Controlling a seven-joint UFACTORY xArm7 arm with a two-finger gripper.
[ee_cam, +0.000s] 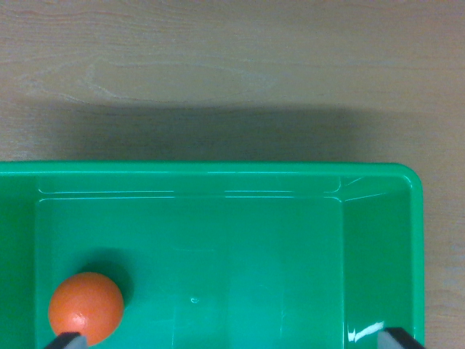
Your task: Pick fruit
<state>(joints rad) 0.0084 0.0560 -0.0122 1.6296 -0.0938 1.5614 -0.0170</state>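
The orange fruit (86,307) sits in the green bin (218,169) (near its left wall) — the gripper (232,340) hangs spread wide, empty, one fingertip (69,340) overlapping the fruit.

This looks like a test table in a lab or a work room, though the view is too close to be sure. A light wooden table (218,65) fills the top of the wrist view. A bright green plastic bin (218,171) sits on it, just below the bare wood. Inside the bin, near its left wall, lies one orange fruit (86,307). No walls or room things show around the bin.
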